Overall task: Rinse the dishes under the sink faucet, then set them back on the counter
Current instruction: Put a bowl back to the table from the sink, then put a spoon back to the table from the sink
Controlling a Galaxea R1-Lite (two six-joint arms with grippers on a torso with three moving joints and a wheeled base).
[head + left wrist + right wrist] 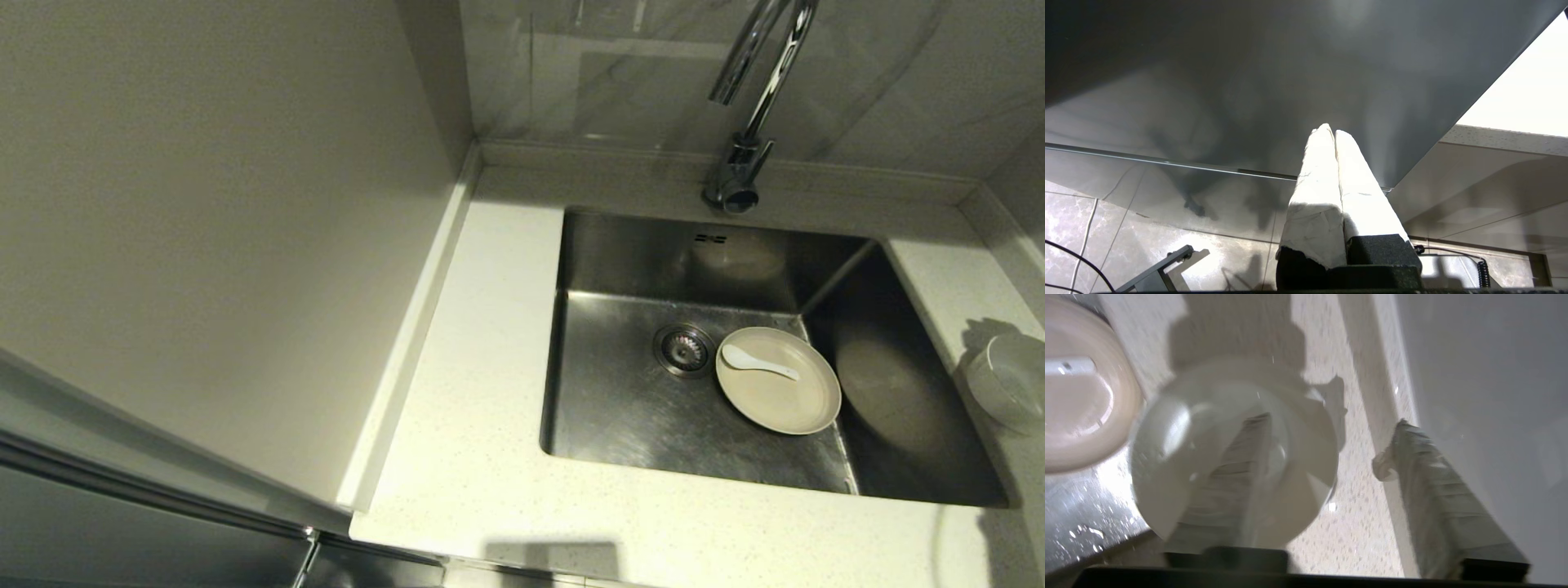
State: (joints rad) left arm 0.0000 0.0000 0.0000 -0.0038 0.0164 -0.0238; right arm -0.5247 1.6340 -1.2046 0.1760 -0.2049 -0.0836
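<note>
Starting at the left, the left hand hangs parked above the worktop's level, out of the head view, its two white-wrapped fingers pressed together and empty, pointed at a dark cabinet front above a tiled floor. In the head view, a grey wall panel fills the left side, and the pale speckled worktop runs beside it around the sink. The tap rises from the rim behind the sink, its spout arching over the basin. On the sink floor lies the drain, and just to its right the plate sits flat, with the spoon lying on it, bowl end toward the drain. Farther right, on the worktop strip beside the sink, the bowl appears tilted at the picture's edge. The right wrist view shows the right hand at this bowl: one finger is seen through or inside the blurred bowl, the other finger stands well apart outside its rim, so the hand is spread, not clamped. The plate and spoon show beyond.
</note>
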